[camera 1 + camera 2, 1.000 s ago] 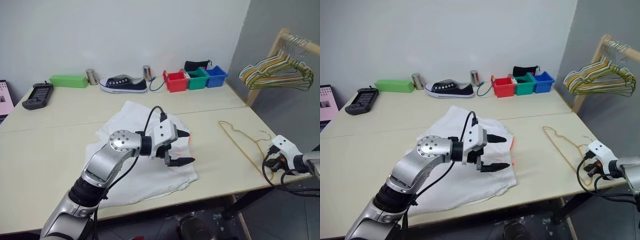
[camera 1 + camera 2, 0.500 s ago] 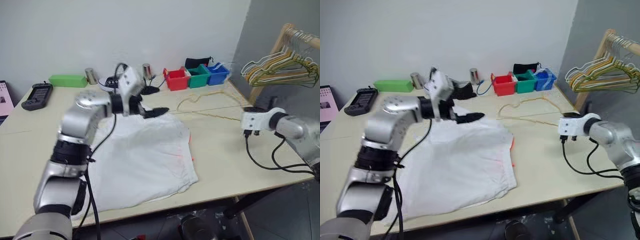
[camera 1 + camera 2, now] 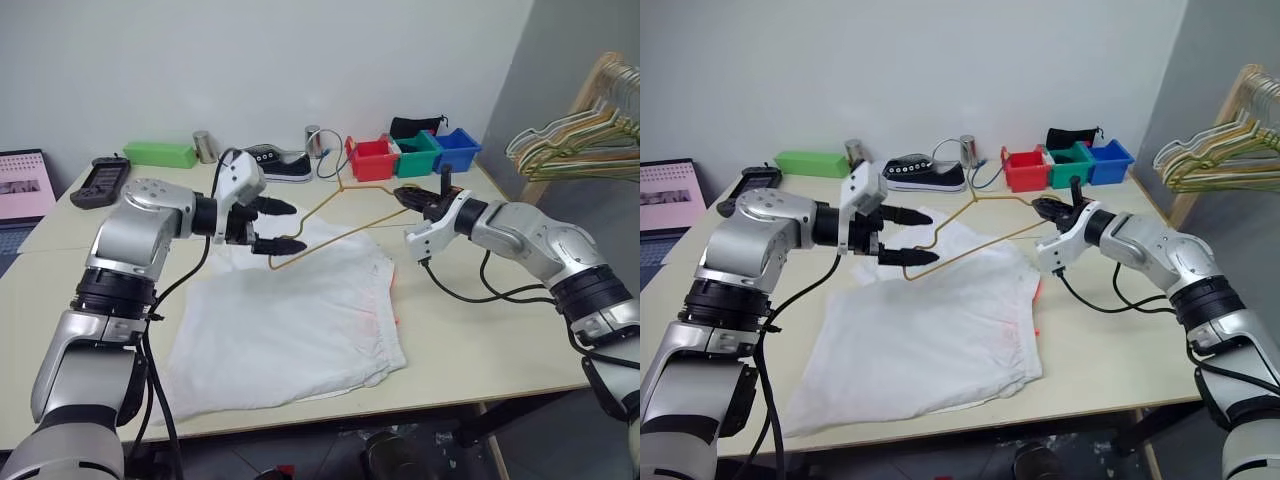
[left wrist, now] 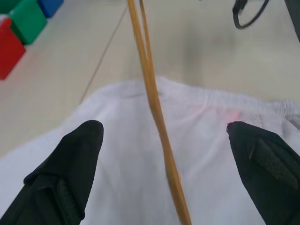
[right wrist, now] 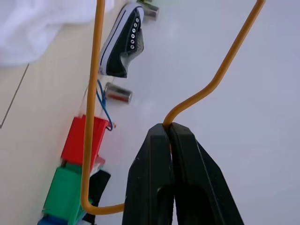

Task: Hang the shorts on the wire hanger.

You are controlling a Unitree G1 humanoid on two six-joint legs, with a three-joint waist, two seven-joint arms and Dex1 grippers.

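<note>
Already off the table: wire hanger (image 3: 345,212), held in the air above the far edge of the shorts (image 3: 295,320), pinched at one corner by the right gripper (image 3: 418,201), black fingers pressed together on the wire as seen in the right wrist view. Stretching leftward from that grip, with its far corner reaching between the fingers of the left gripper (image 3: 272,226). Left fingers (image 4: 70,176) spread wide, one on each side of the wire, not closed on it; contact there hard to judge.

Still flat on the table (image 3: 470,320): white shorts, spread out between the two arms, waistband with its orange-red trim toward the right, nothing threaded through or draped over.

Judged progress: early. Done, picking up the hanger and presenting it for a two-handed hold. Left to do, securing the hanger's free end, lifting the shorts, and getting the cloth over the wire.
</note>
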